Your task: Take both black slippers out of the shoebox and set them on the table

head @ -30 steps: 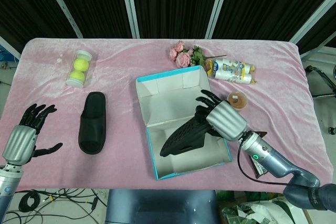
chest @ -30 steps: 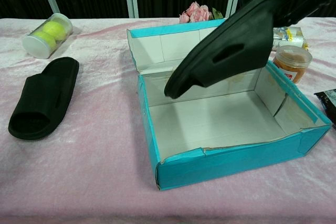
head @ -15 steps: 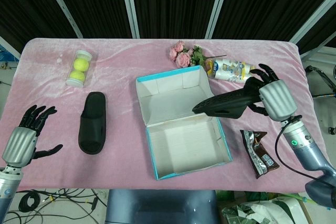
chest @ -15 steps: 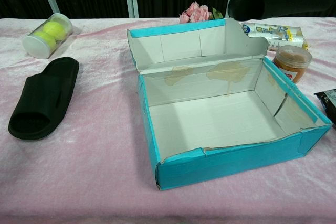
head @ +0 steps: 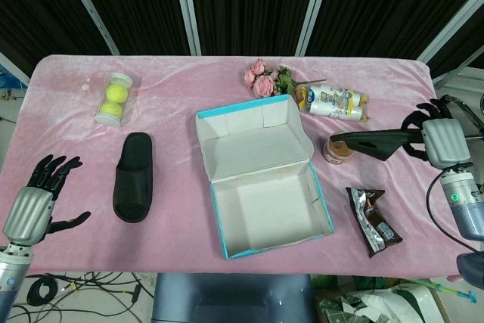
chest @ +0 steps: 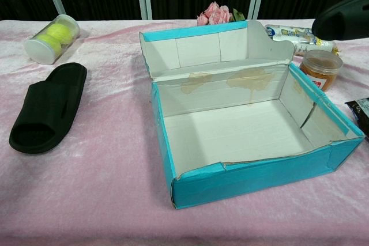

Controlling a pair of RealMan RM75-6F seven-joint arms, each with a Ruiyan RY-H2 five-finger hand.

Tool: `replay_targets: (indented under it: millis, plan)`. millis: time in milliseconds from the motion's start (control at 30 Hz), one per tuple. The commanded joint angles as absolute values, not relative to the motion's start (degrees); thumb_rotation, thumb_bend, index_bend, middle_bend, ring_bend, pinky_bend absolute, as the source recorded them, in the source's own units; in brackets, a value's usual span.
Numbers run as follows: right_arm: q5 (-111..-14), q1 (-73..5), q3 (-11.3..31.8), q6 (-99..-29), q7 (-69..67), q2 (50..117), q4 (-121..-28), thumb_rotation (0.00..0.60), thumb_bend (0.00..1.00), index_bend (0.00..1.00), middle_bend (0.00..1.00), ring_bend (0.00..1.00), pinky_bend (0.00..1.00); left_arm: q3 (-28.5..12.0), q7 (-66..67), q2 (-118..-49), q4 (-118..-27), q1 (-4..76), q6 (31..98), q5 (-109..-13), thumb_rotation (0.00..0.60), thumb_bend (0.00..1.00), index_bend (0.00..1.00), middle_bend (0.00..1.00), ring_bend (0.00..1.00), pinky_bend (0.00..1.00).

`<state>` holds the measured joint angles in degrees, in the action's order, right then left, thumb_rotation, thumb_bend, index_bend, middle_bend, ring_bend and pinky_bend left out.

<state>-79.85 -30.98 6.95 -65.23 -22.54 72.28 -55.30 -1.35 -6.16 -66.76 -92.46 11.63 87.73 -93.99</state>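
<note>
Slippers are both out of the shoebox [head: 261, 183]: one black slipper [head: 133, 176] lies flat on the pink table [head: 181, 209] well to the left of the shoebox, and the other slipper [head: 370, 143] is held in the air to the right of the shoebox, over the small jar [head: 340, 150]. Gripping that raised slipper by its far end is the right hand [head: 439, 140], fingers closed around it. Farther left of the shoebox than the resting slipper, near the table's front edge, the left hand [head: 36, 200] holds nothing, its fingers spread apart
</note>
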Motion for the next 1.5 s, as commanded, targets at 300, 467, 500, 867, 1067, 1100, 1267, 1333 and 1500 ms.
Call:
replay_targets:
  millis: [300, 467, 500, 867, 1067, 1100, 1267, 1333, 1500]
  plan:
    - [-78.07, -33.75, 7.54, -55.84, -27.0, 81.11, -42.79, 0.6, 0.35, 0.7, 0.44, 0.21, 0.13, -0.8, -6.53, -66.6, -92.3, 10.4, 88.68, -94.11, 0.6, 0.0, 0.0, 0.2, 0.07, 0.02]
    - [-78.93, -35.77, 8.17, -55.6, -26.09, 83.9, -42.06, 0.6, 0.35, 0.7, 0.44, 0.21, 0.13, -0.61, -7.12, -66.93, -91.71, 10.16, 88.6, -94.13, 0.6, 0.0, 0.0, 0.2, 0.07, 0.02]
    - [-78.83, -36.27, 8.42, -55.25, -25.43, 84.52, -41.89, 0.6, 0.35, 0.7, 0.44, 0.21, 0.13, -0.6, -7.23, -66.94, -91.6, 10.11, 88.65, -94.17, 0.6, 0.0, 0.0, 0.2, 0.07, 0.02]
    - [-77.15, -38.08, 9.21, -50.91, -19.34, 84.38, -47.62, 0.6, 0.26, 0.33, 0.19, 0.06, 0.12, -0.37, -8.09, -66.66, -90.99, 9.07, 89.55, -94.17, 0.6, 0.0, 0.0, 0.2, 0.07, 0.02]
    - [-75.66, -37.33, 8.8, -48.95, -14.11, 79.91, -56.77, 0.6, 0.14, 0.02, 0.06, 0.0, 0.11, -0.36, -7.98, -66.74, -91.08, 9.06, 89.5, -94.53, 0.6, 0.0, 0.0, 0.2, 0.07, 0.02]
    - [-75.36, -37.11, 8.62, -48.59, -12.94, 78.76, -58.95, 0.6, 0.12, 0.0, 0.04, 0.0, 0.11, -0.39, -7.95, -66.74, -91.13, 9.09, 89.48, -94.61, 0.6, 0.0, 0.0, 0.2, 0.07, 0.02]
    - [-74.86, -35.48, 8.27, -50.28, -9.01, 74.28, -67.41, 0.6, 0.07, 0.0, 0.0, 0.0, 0.1, -0.48, -7.69, -66.7, -91.34, 9.17, 89.45, -94.91, 0.6, 0.0, 0.0, 0.2, 0.07, 0.02]
    - [-75.13, -34.96, 8.01, -50.94, -8.1, 72.7, -69.97, 0.6, 0.07, 0.0, 0.0, 0.0, 0.1, -0.48, -7.62, -66.68, -91.4, 9.15, 89.44, -94.96, 0.6, 0.0, 0.0, 0.2, 0.07, 0.02]
    - [-76.35, -33.43, 6.83, -53.16, -3.66, 68.09, -76.69, 0.6, 0.04, 0.0, 0.0, 0.0, 0.09, -0.44, -7.41, -66.63, -91.56, 8.99, 89.63, -95.18, 0.6, 0.0, 0.0, 0.2, 0.07, 0.02]
